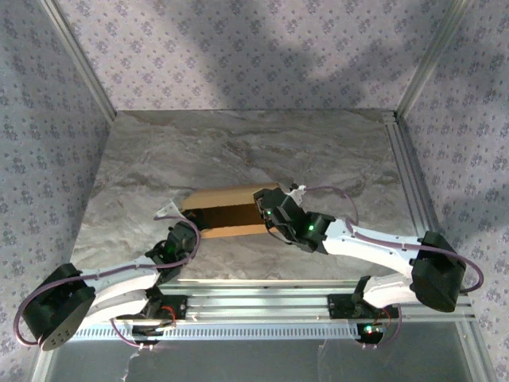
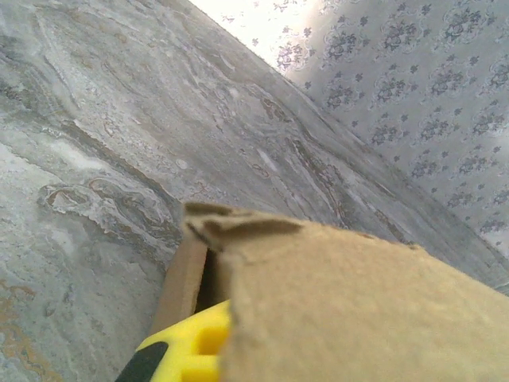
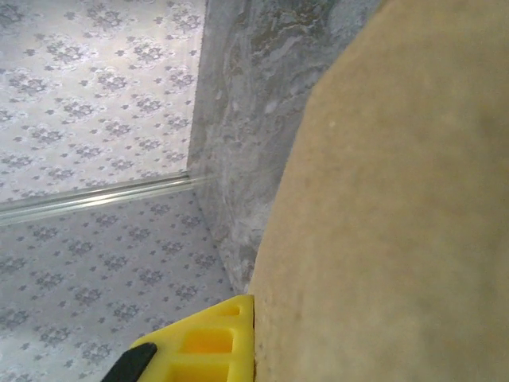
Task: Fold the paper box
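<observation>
The left gripper [image 1: 181, 224] has its jaws closed on the left end of the paper box [image 1: 227, 208]. In its wrist view one yellow finger [image 2: 191, 348] reaches inside the box, between its cardboard walls. A rough brown panel of the box [image 2: 358, 302] covers the place where the other finger would be, so I cannot see that one. The right gripper [image 1: 261, 211] is also closed, at the opposite end of the box. From its wrist camera a yellow finger [image 3: 208, 341] presses against the edge of a broad cardboard panel [image 3: 398, 199], and the second finger is hidden behind this panel. The two grippers therefore hold the box between them, one at each short end. The box is plain brown cardboard, long from left to right, with the walls standing up and a darker inside in shadow. Its top corner near the left finger looks a little torn or crumpled. It sits on the marble-patterned table [image 1: 238, 151], a bit nearer to the robot than the middle of the table, and it is tilted slightly so that the right end is farther back. Both arms reach inward from their bases on the aluminium rail [image 1: 262, 306] at the near edge. Walls with flowered wallpaper [image 1: 238, 48] close the table on three sides.
</observation>
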Controlling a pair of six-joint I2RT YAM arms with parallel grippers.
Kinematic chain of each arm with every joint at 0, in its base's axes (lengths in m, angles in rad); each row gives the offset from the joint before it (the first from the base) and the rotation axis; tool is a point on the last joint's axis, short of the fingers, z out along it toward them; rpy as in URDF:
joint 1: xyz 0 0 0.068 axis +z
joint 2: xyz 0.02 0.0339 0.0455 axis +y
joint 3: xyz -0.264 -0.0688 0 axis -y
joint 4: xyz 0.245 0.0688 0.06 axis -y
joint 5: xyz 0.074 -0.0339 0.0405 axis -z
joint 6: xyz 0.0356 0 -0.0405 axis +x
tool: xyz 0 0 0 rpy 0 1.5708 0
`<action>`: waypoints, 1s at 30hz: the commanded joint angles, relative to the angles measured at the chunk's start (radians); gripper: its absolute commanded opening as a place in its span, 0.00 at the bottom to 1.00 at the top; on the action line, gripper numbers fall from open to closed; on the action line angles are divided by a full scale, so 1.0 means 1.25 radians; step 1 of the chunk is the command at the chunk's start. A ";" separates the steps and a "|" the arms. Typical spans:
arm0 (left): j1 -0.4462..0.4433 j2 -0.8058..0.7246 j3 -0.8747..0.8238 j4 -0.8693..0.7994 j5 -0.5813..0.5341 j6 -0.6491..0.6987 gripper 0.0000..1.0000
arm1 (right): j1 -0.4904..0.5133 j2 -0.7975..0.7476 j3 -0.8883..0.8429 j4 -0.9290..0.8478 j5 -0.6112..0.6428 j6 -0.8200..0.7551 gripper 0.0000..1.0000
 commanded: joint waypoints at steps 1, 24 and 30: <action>-0.010 -0.027 0.011 -0.090 0.039 -0.009 0.06 | -0.001 0.009 -0.032 -0.020 0.004 0.002 0.01; -0.009 -0.470 0.160 -0.809 0.120 -0.089 0.56 | -0.089 -0.021 -0.114 -0.003 -0.061 -0.029 0.00; -0.003 -0.270 0.313 -0.841 0.206 -0.060 0.60 | -0.122 -0.030 -0.132 -0.016 -0.101 -0.034 0.00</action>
